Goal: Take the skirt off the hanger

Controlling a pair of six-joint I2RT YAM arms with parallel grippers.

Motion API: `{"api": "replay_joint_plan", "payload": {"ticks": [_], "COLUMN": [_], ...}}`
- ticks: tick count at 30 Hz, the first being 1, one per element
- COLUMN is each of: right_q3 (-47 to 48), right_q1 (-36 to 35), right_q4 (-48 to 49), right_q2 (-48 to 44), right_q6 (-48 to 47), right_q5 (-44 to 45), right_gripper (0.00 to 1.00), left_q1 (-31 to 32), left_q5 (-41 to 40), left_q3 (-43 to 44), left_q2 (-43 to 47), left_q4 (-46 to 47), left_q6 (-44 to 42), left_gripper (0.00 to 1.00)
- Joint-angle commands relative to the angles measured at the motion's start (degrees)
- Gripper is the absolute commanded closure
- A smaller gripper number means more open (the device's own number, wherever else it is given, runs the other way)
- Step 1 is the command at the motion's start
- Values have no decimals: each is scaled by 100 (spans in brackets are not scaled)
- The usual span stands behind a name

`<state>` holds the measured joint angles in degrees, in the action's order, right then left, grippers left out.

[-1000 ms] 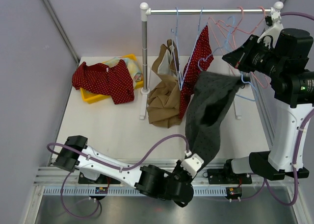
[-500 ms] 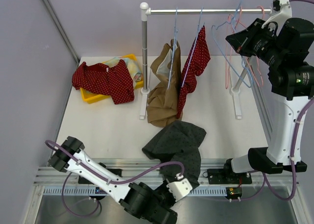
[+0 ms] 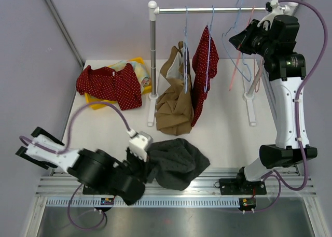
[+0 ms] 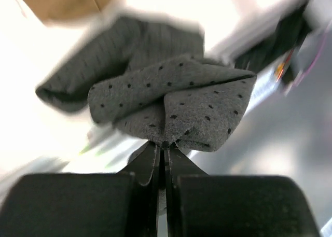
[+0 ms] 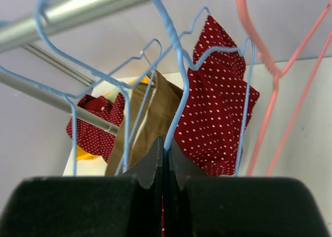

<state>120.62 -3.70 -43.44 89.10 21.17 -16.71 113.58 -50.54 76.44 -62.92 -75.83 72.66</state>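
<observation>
The dark grey dotted skirt (image 3: 176,162) lies crumpled at the table's near edge, off the hanger. My left gripper (image 3: 146,155) is shut on a fold of it; in the left wrist view the skirt (image 4: 171,97) bunches just beyond the closed gripper (image 4: 165,143). My right gripper (image 3: 237,41) is high at the right end of the rail, shut on the wire of a bare light-blue hanger (image 3: 234,33). In the right wrist view that hanger (image 5: 174,66) runs up from the pinched gripper (image 5: 166,146) towards the rail (image 5: 88,3).
A tan garment (image 3: 174,102) and a red polka-dot garment (image 3: 203,73) hang on blue hangers from the rack (image 3: 152,66). A pink hanger (image 3: 240,66) hangs by my right gripper. Another red dotted garment (image 3: 109,85) lies over a yellow tray (image 3: 96,102) at far left.
The skirt came off the hanger and my left gripper dragged it down and left onto the table's near edge. My right gripper moved the bare hanger towards the rail.
</observation>
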Motion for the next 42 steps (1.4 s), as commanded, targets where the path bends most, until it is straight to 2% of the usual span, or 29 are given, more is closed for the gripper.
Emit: {"api": "replay_joint_plan", "payload": {"ticks": [1, 2, 3, 5, 6, 8, 9, 11, 12, 14, 16, 17, 20, 21, 23, 24, 25, 26, 28, 30, 32, 35, 36, 37, 38, 39, 40, 41, 42], "right_q3": [-143, -335, -459, -766, -846, -1126, -1215, -1513, -1602, -1804, -1901, -1980, -2190, -2235, -2332, -2358, -2376, -2402, -2420, -2385, -2359, -2315, -2280, -2210, -2183, -2148, -2087, -2060, -2034], "right_q1": [19, 19, 19, 28, 28, 19, 10, 19, 19, 19, 19, 19, 19, 19, 19, 10, 19, 19, 10, 19, 10, 19, 19, 19, 19, 19, 10, 19, 19], "right_q4": [485, 555, 617, 714, 723, 758, 767, 802, 828, 846, 829, 820, 881, 907, 925, 925, 908, 908, 838, 776, 715, 688, 688, 697, 714, 766, 880, 959, 1039], "right_q2": [134, 108, 21, -76, -173, -279, -401, -551, -656, -762, -868, -938, -1104, -1131, -1184, -1237, -1263, -1290, -1360, -1447, -1553, -1702, -1738, -1764, -1843, -1887, -1948, -2062, -2124], "right_q6": [-60, -60, -69, -52, -51, -60, -69, -78, -78, -95, -130, -122, -60, -43, -7, 10, 10, 10, -25, -43, -69, -52, -43, -8, -7, -7, -7, -16, 1], "right_q5": [62, 54, 62, 63, 63, 71, 80, 106, 115, 115, 115, 124, 11, -42, -113, -139, -157, -166, -175, -175, -157, -131, -122, -183, -253, -332, -533, -657, -771], "right_gripper": [100, 100, 100, 100, 100, 100, 100, 100, 100, 100, 100, 100, 96, 94, 90, 84, 80, 75, 70, 68, 68, 66, 65, 61, 57, 53, 46, 43, 41], "left_q1": [-563, -800, -1368, -1977, -2528, -3102, -3671, -4306, -4901, -5397, -6231, -6965, -8102, -8732, -9281, -9754, -9976, -10187, -10785, -11162, -11296, -11332, -11332, -11332, -11332, -11349, -11349, -11358, -11349], "left_q5": [-1343, -1466, -1484, -1371, -1292, -898, -757, -301, -159, 201, 614, 1060, 1677, 1801, 2047, 2092, 2101, 2232, 2373, 2628, 2916, 3269, 3270, 3340, 3349, 3349, 3549, 3656, 3666], "left_q3": [825, 941, 1056, 1232, 1232, 1302, 1372, 1748, 1899, 2067, 2093, 2294, 3014, 3278, 4288, 4744, 5592, 6105, 6915, 6429, 5545, 4742, 3913, 3461, 2969, 2485, 2411, 2480, 2881], "left_q2": [569, 657, 701, 833, 1016, 1176, 1159, 958, 609, 325, 157, 96, -562, -816, -1622, -1923, -2231, -2913, -3462, -3517, -3500, -3438, -3247, -3097, -3017, -2981, -3138, -3270, -3471], "left_q4": [-1189, -858, -602, 609, 1101, 2390, 2667, 2951, 2917, 3021, 3563, 3706, 3848, 3857, 3839, 3761, 3569, 3445, 3216, 3582, 3961, 4085, 4207, 4661, 4891, 5016, 4956, 4773, 4231], "left_q6": [-908, -1382, -2491, -3788, -5048, -6084, -6785, -7194, -7422, -7600, -7864, -7873, -7680, -7566, -7460, -7338, -7293, -7293, -6767, -6530, -6309, -6045, -5940, -5922, -5913, -5895, -5921, -5922, -5852], "left_gripper": [100, 100, 100, 100, 100, 100, 100, 100, 100, 100, 100, 100, 100, 100, 100, 100, 100, 100, 100, 100, 100, 100, 100, 100, 92, 53, 29, 13, 1]}}
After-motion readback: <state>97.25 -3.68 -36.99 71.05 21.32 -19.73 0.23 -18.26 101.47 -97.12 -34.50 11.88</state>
